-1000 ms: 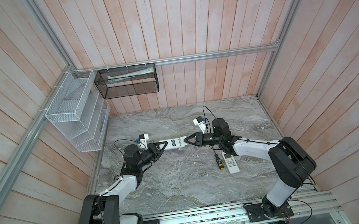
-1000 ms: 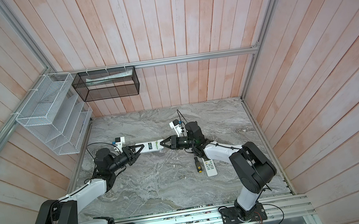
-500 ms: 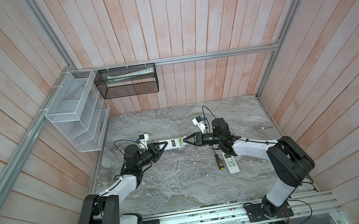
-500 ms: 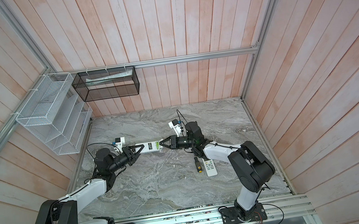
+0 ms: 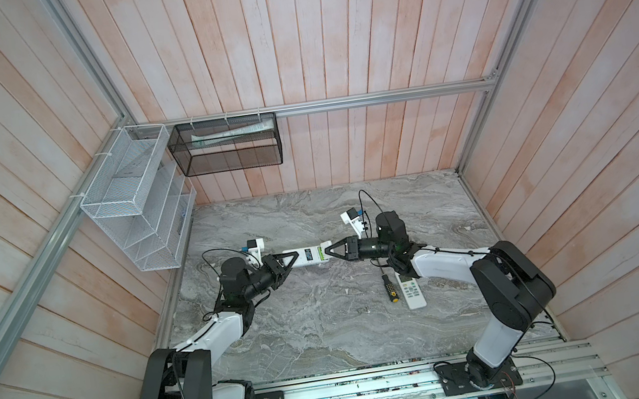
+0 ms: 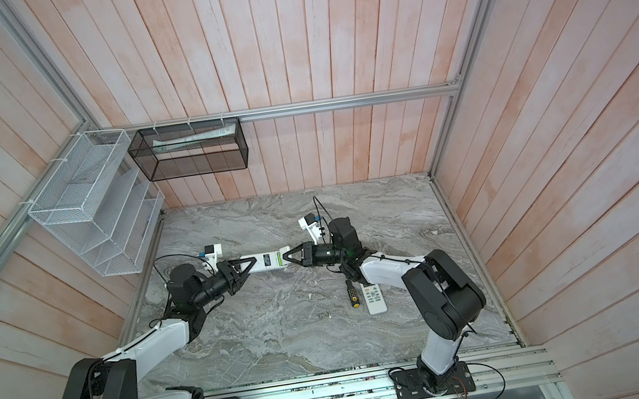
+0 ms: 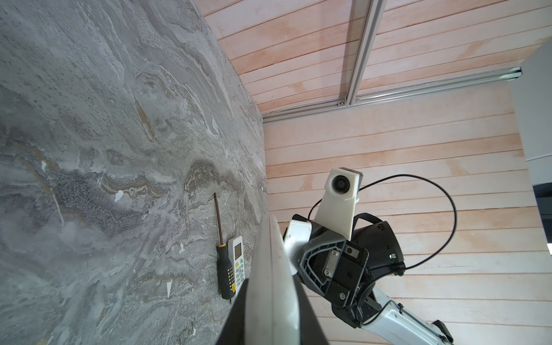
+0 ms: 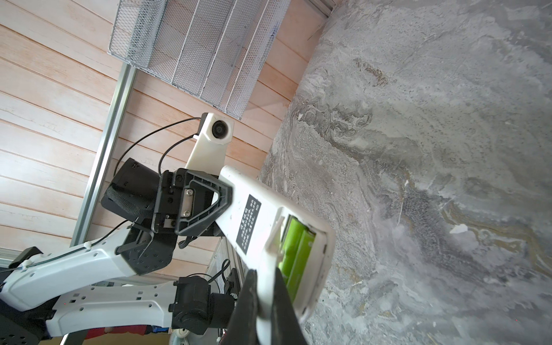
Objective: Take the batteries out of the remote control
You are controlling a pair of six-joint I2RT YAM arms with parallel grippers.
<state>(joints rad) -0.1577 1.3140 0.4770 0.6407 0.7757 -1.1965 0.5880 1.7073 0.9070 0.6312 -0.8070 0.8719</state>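
**Marble tabletop, remote bridged between your two arms**

Two lime-green batteries (image 8: 294,242) lie side by side in the open bay of the white remote (image 8: 239,191) – in a top view they show only as a green sliver (image 5: 321,254) at the end nearest your right arm. The battery cover (image 8: 270,257) stands tilted up from the bay along one long side of the cells.

Your right gripper (image 8: 264,277) has its black fingers pressed together on that cover, with the thin white strip pinched between them. Your left gripper (image 5: 294,259) grips the opposite end of the remote, narrow, with one finger on each face. The remote (image 6: 269,261) runs level between the two tools, back side up with its black label showing, and it looks raised off the tabletop (image 5: 327,333).

Nearer your right arm's base, well apart from the held remote, a second remote (image 5: 413,291) lies buttons up with a black-and-yellow screwdriver (image 5: 389,290) just beside it, the two roughly parallel.

On the plank walls a white wire rack (image 5: 133,200) hangs at the left and a black mesh basket (image 5: 227,145) at the back – both far from the work.
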